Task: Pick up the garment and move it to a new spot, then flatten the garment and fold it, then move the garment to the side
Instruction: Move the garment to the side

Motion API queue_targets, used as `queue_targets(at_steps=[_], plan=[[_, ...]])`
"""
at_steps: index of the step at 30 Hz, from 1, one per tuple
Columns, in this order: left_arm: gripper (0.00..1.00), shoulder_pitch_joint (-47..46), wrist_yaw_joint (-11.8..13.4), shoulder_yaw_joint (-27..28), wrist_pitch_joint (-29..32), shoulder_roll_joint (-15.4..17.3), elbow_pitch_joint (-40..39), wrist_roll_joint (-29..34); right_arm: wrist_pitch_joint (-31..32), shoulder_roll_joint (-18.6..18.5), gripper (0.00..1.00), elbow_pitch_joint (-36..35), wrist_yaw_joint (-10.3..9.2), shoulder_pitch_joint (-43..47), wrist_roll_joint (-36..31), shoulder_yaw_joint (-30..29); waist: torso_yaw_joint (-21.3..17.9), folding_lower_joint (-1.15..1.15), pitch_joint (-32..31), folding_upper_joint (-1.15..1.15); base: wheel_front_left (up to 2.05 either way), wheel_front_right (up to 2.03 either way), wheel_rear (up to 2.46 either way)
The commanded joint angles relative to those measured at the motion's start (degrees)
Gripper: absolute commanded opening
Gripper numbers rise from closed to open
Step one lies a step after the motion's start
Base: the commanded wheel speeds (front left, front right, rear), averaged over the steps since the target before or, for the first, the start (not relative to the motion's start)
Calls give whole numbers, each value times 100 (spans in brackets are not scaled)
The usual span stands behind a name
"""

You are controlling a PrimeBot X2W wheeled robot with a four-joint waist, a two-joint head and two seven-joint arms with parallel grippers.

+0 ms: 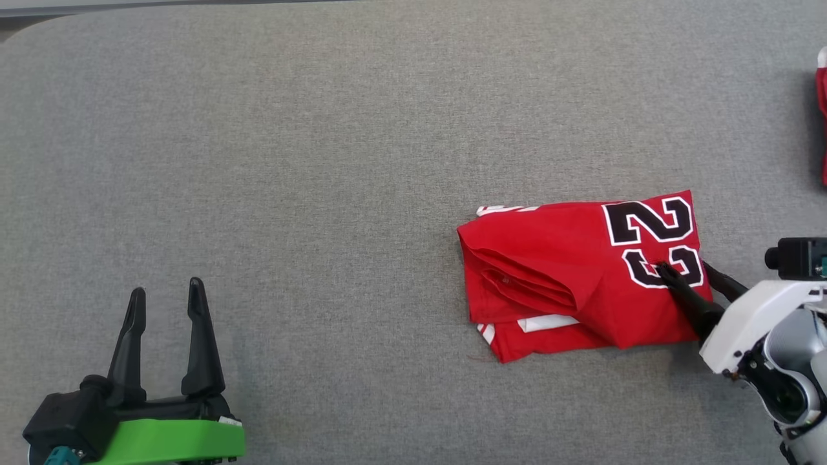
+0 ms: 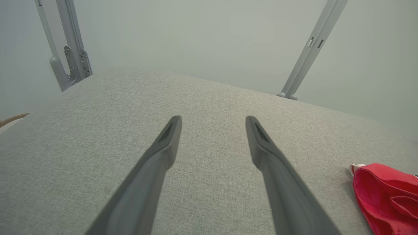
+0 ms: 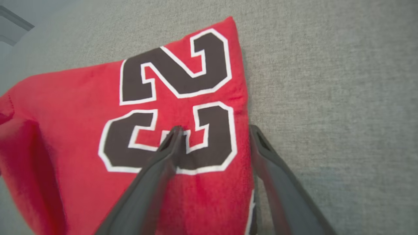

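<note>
The garment [image 1: 568,278] is a red jersey with a black, white-edged "23", lying folded into a rough rectangle on the grey table [image 1: 323,161], right of centre. My right gripper [image 1: 681,266] is open at the jersey's right edge. In the right wrist view [image 3: 215,128], one finger rests on the number on the garment [image 3: 81,114] and the other stands just off the cloth's edge over the table. My left gripper [image 1: 167,287] is open at the lower left, far from the jersey, with nothing between its fingers [image 2: 212,118]. The garment's left end [image 2: 385,192] shows at the lower right of the left wrist view.
Another red cloth item [image 1: 822,123] with a white top pokes in at the table's far right edge. Grey metal frame posts [image 2: 70,55] [image 2: 310,49] stand behind the table's far edge. Bare grey table surface lies between the two grippers.
</note>
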Motion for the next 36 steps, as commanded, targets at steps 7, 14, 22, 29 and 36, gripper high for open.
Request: queue_targets(at_steps=[7, 14, 22, 29, 36], plan=[[100, -131, 30, -16, 105, 94, -23, 67, 189, -17, 0, 348, 3, -641, 746, 556, 114, 0, -88, 0, 0, 0, 0], [100, 23, 145, 75, 100, 141, -125, 71, 428, -604, 0, -794, 1, -1508, 1301, 907, -2, 0, -156, 0, 0, 0, 0], [100, -111, 99, 21, 151, 178, -183, 87, 937, -1397, 0, 13, 2, -2104, 1236, 68, -101, 0, 75, 0, 0, 0, 0], [100, -227, 87, 36, 188, 245, -189, 108, 660, -1693, 0, 972, 2, -2559, 901, -626, -192, 0, 262, 0, 0, 0, 0], [100, -305, 89, 8, 242, 280, -206, 118, 334, -1749, 0, 1529, 2, -3038, 539, -813, -353, 0, 364, 0, 0, 0, 0]])
